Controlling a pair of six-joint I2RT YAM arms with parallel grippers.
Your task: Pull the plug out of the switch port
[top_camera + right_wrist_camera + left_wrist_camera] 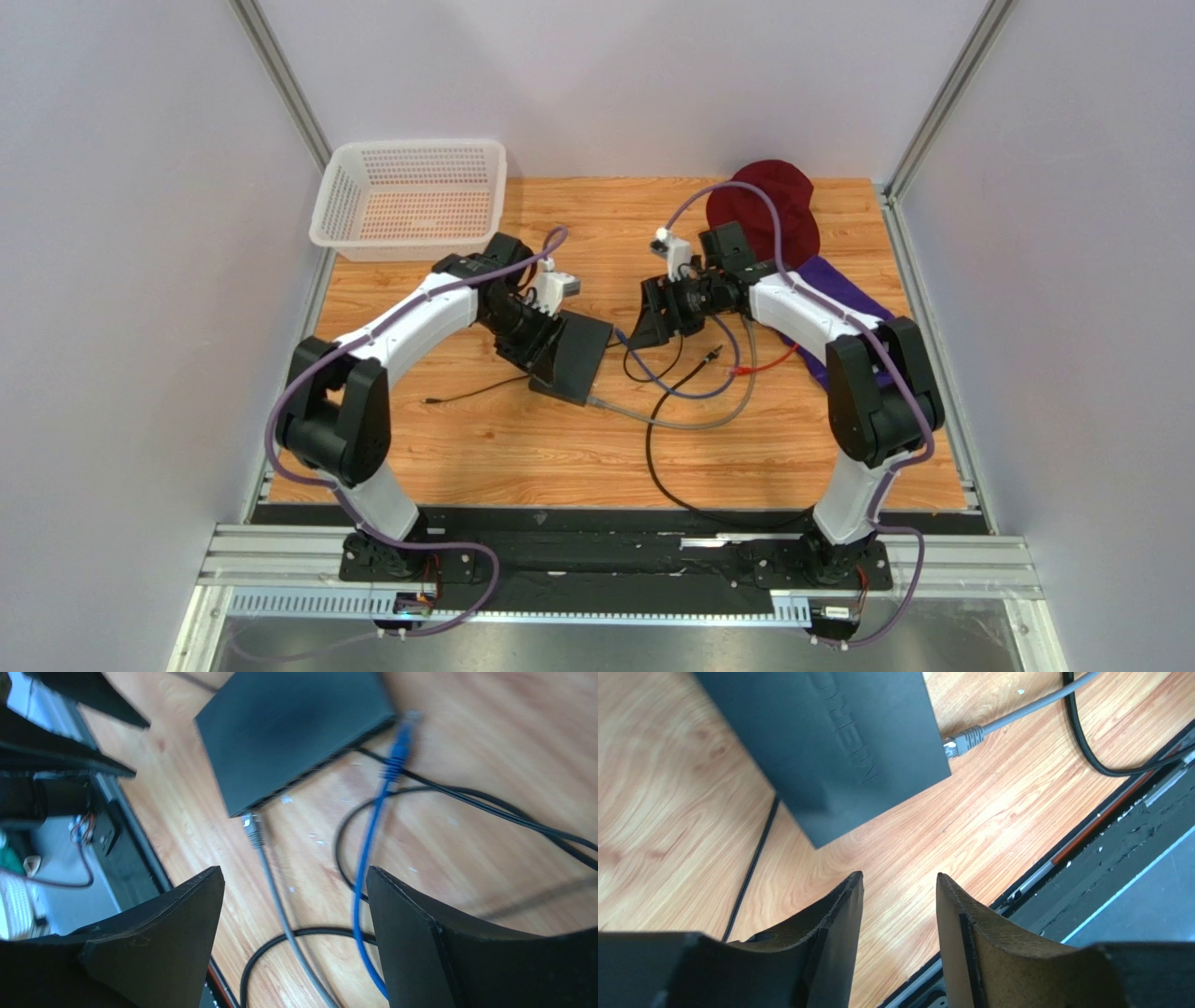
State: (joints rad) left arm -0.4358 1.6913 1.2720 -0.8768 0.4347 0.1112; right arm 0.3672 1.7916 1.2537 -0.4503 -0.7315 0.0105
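The switch (575, 359) is a flat dark grey box on the wooden table; it also shows in the left wrist view (829, 742) and the right wrist view (295, 728). A grey plug (962, 740) sits in a port on its long edge, also seen from the right wrist (251, 827). A blue plug (401, 736) lies at the far end of that edge; blur hides whether it is seated. My left gripper (899, 882) is open and empty just off the switch's corner (539, 340). My right gripper (295, 873) is open and empty above the cables, right of the switch (655, 325).
A white basket (414, 196) stands at the back left. A maroon cap (765, 196) and purple cloth (849, 301) lie at the back right. Grey (673, 417), blue (652, 375) and black cables (659, 469) loop to the right of the switch. The table's front rail (1088, 840) is close.
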